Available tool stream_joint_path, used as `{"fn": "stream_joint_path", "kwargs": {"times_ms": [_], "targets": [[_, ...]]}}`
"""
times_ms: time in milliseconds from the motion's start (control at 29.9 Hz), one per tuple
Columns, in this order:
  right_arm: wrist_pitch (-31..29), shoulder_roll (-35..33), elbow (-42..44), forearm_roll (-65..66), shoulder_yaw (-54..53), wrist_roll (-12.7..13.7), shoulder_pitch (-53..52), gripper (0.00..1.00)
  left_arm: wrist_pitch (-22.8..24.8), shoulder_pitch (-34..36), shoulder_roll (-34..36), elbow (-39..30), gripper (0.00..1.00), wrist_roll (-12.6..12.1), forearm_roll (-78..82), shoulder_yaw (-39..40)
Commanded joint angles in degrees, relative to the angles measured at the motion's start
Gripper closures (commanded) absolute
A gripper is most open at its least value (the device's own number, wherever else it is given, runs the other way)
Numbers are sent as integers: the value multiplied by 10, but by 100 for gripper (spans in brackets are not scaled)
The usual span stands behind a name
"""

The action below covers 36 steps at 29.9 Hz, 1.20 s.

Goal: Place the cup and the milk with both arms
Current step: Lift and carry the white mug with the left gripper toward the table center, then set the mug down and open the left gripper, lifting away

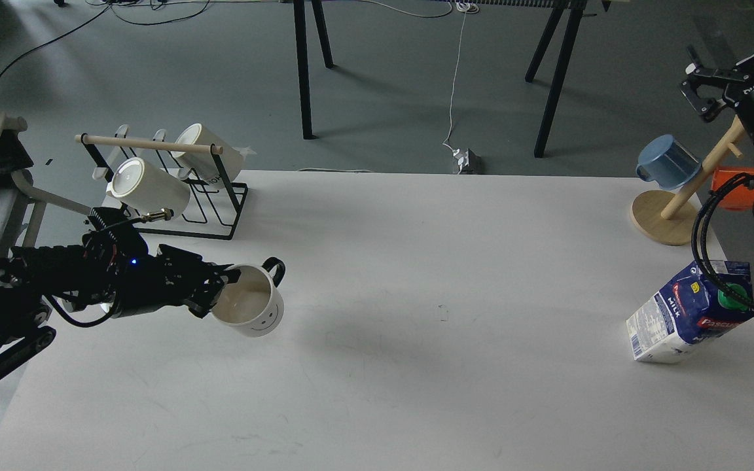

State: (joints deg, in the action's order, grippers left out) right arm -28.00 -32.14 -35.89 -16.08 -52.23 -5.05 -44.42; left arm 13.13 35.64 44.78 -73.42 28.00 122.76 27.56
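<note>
The white smiley-face cup (pixel 254 310) with its black handle is held off the table at the left, tilted. My left gripper (pixel 218 289) is shut on the cup's near rim. The blue and white milk carton (pixel 686 313) with a green cap stands on the table (pixel 416 275) near its right edge, untouched. My right gripper (pixel 701 91) is raised high at the far right, well above the carton, with its fingers spread and empty.
A black wire rack (pixel 177 203) with two white mugs stands at the back left. A wooden cup tree (pixel 668 216) with a blue cup (pixel 665 160) and an orange cup (pixel 737 186) stands at the back right. A black cable (pixel 701 235) hangs over the carton.
</note>
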Motion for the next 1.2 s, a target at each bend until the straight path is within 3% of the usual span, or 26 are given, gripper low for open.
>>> {"fn": "stream_joint_path", "kwargs": {"times_ms": [0, 67, 201, 301, 602, 936, 1170], "targets": [[0, 0, -1, -1, -2, -1, 5, 1, 105, 80, -77, -49, 98, -1, 1, 0], [0, 0, -2, -1, -4, -2, 6, 1, 149, 113, -136, -50, 98, -18, 6, -2], [0, -5, -1, -1, -16, -2, 6, 1, 149, 151, -233, -38, 98, -81, 20, -7], [0, -12, -1, -1, -22, -2, 10, 1, 149, 155, -324, 2, 98, -109, 22, -7], [0, -13, 0, -1, -23, -2, 25, 1, 149, 148, -443, 129, 97, -117, 22, -93], [0, -14, -1, -1, -44, -2, 30, 1, 149, 118, -443, 150, 94, -142, 22, -107], [0, -16, -2, -1, -44, -2, 30, 1, 149, 106, -448, 166, 91, -144, 22, -111]]}}
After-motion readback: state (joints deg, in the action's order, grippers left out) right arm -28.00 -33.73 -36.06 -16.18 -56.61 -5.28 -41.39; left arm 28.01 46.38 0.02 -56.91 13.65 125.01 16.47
